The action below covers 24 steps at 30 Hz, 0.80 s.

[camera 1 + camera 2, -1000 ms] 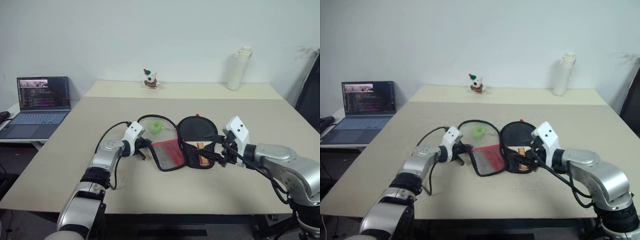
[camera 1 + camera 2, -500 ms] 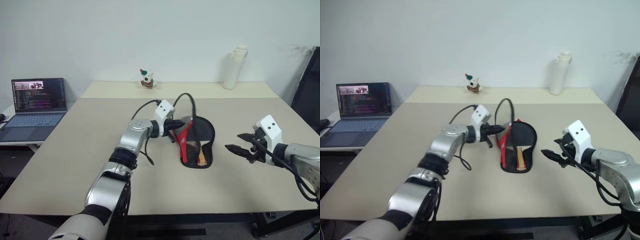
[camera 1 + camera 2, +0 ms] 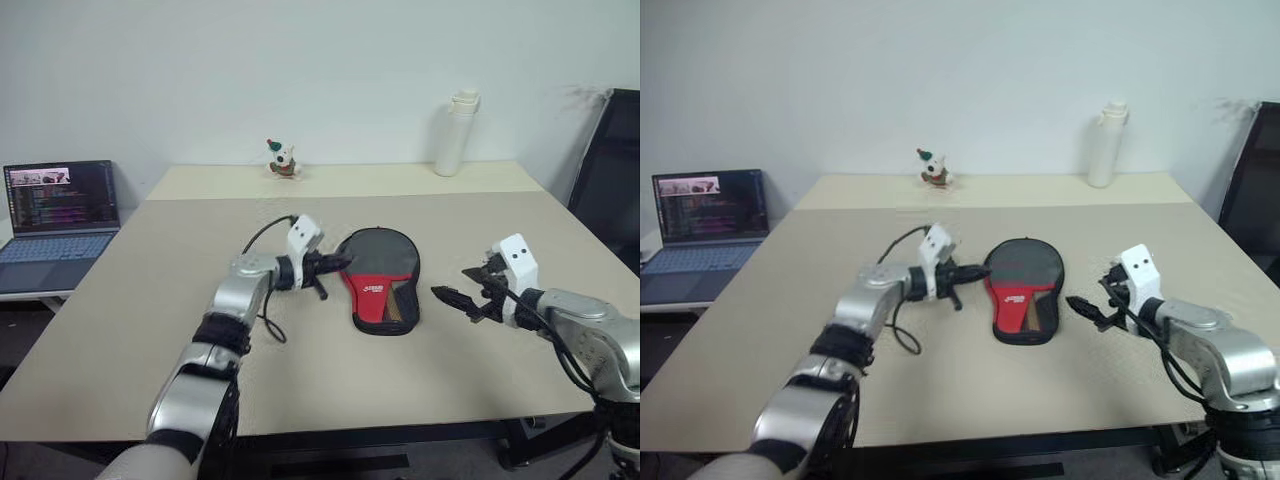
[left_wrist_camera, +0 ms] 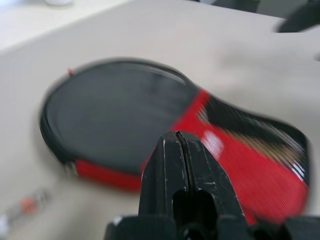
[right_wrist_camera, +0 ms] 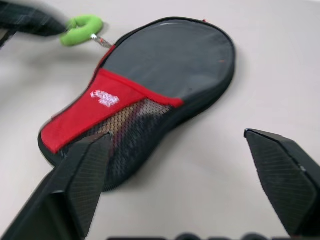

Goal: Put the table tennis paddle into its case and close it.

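Case [image 5: 150, 90] flipped shut, green pull-tab [image 5: 81, 24] wrist-side

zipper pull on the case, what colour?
Bright green, a loop at the zipper pull by the case's round end. Clearest in the right wrist view.

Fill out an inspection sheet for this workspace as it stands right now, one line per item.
Surface: beige table, bare around the work.
Job's things: case lies flat, flap folded over, black top, red lower part with mesh pocket; the paddle's handle seems to show through the mesh.
Clutter: green loop on the case's zipper pull; small figurine and white bottle at the far edge.
Grippers: left gripper shut, at the case's edge; right gripper open, apart from the case.
Cables: black cable looping off the left arm.
Surroundings: open laptop on a side desk.
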Each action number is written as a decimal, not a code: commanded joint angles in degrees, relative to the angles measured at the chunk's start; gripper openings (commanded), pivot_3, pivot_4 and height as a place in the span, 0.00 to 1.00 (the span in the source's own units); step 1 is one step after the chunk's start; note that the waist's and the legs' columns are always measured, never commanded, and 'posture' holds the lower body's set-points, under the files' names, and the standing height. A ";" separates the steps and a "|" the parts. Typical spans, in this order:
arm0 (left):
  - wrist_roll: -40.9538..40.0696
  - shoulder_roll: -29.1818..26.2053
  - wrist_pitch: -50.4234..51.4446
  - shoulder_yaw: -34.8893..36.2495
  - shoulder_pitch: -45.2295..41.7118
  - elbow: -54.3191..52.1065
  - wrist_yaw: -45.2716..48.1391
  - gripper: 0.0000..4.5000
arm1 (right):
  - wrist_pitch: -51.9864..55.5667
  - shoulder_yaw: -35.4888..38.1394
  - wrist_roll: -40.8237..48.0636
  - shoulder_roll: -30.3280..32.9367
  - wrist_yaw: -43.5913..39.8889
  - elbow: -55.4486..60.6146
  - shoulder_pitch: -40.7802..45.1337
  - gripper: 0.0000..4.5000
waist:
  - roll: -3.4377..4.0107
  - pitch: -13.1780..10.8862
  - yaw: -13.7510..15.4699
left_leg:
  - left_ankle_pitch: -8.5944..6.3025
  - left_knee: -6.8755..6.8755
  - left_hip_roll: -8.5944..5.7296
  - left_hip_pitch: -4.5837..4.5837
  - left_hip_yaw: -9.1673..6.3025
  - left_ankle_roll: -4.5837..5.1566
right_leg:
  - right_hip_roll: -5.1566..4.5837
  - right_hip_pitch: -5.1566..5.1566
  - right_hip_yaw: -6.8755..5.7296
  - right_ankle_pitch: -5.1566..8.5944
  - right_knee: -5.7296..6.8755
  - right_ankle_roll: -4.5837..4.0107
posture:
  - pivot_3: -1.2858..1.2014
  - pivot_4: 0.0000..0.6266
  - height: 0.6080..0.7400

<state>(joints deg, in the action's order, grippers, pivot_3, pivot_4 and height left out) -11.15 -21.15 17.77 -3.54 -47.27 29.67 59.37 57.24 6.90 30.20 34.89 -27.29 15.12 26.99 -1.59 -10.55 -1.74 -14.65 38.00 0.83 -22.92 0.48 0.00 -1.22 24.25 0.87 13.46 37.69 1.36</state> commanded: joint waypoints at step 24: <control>-13.21 -11.47 17.19 6.19 12.41 -31.99 -3.35 0.00 | -12.53 -9.73 -14.74 -12.46 -1.72 -36.84 14.46 0.99 | 0.00 0.01 -0.22 | 0.00 0.03 -0.05 0.14 0.06 0.00 | -0.06 -0.07 -0.01 -0.09 0.08 -0.14 | 0.52 0.24 1.00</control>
<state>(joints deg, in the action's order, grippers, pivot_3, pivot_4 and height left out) -23.52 -31.78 35.45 1.97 -34.40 0.01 56.26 45.18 -1.39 16.33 22.73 -27.60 -21.23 41.23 -1.59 -10.54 -1.96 -14.65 38.03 0.79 -22.75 0.56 0.00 -1.27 24.17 0.86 13.37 37.79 1.21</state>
